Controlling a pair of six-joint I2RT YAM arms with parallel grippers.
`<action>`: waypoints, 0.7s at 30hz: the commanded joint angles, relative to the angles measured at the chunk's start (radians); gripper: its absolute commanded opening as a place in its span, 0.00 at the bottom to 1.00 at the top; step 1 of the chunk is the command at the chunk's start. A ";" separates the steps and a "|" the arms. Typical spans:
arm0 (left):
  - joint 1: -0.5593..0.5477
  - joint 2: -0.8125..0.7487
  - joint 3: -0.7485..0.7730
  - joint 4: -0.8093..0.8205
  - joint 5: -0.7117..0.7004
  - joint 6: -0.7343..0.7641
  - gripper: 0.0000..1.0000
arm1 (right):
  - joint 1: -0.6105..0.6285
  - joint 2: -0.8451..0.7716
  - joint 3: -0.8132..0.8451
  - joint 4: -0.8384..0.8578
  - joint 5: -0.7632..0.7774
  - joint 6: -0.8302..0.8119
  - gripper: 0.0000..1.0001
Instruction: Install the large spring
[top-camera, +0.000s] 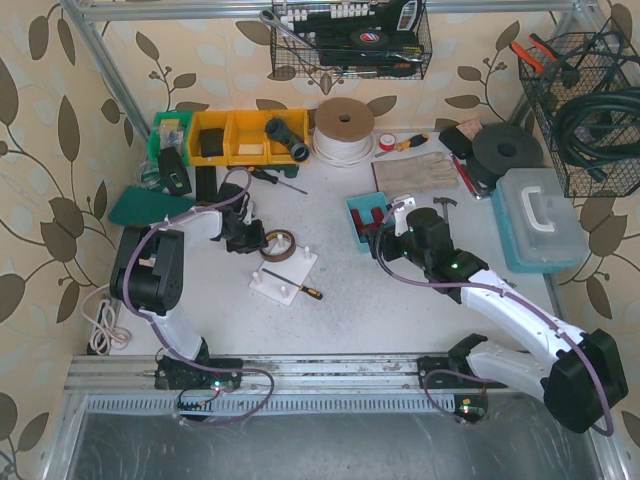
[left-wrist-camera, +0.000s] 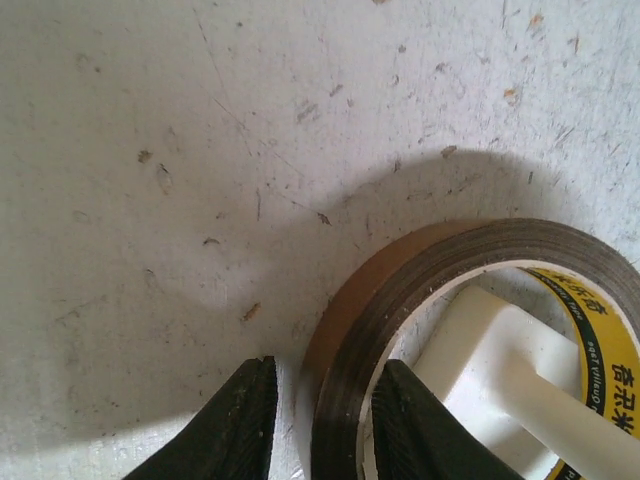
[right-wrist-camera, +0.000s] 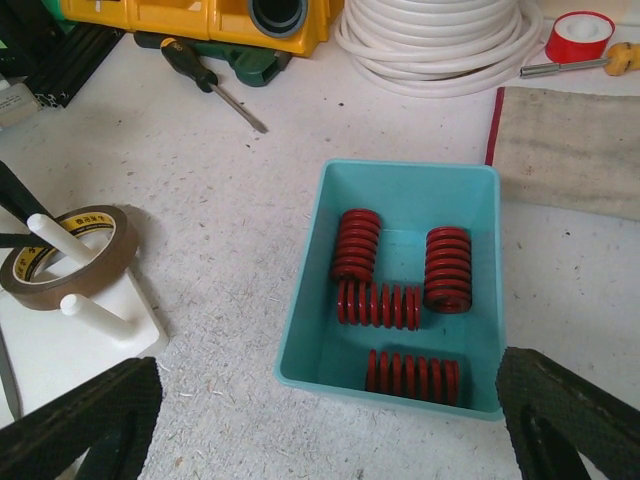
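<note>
In the top view the right arm (top-camera: 505, 300) covers much of the teal bin (top-camera: 352, 214); which spring is the large one is unclear. The counter (left-wrist-camera: 150, 150) is speckled white and the walls (top-camera: 40, 150) leaf-patterned. Four red springs (right-wrist-camera: 378, 305) lie in the bin ahead of the right fingers (right-wrist-camera: 80, 425), which are spread wide and empty. The left fingers (left-wrist-camera: 235, 425) straddle the tape roll (left-wrist-camera: 345, 330) wall; whether they grip it cannot be told.

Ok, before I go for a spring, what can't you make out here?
- Which of the red springs is the large one: in the right wrist view two lie pointing away from the camera in the teal bin, so lengths don't compare. In the top view they are too small.
- Whether the left tool pinches the tape roll: in the left wrist view the bottom edge cuts off its fingers.
</note>
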 joint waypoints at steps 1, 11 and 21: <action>-0.012 -0.002 0.033 -0.004 0.017 0.021 0.31 | 0.008 -0.013 -0.013 0.009 0.029 -0.009 0.92; -0.015 -0.024 0.045 -0.029 -0.021 0.018 0.13 | 0.007 -0.023 -0.010 0.000 0.038 -0.012 0.91; -0.015 -0.097 0.086 -0.060 0.032 0.005 0.05 | 0.007 -0.030 -0.012 -0.003 0.050 -0.012 0.91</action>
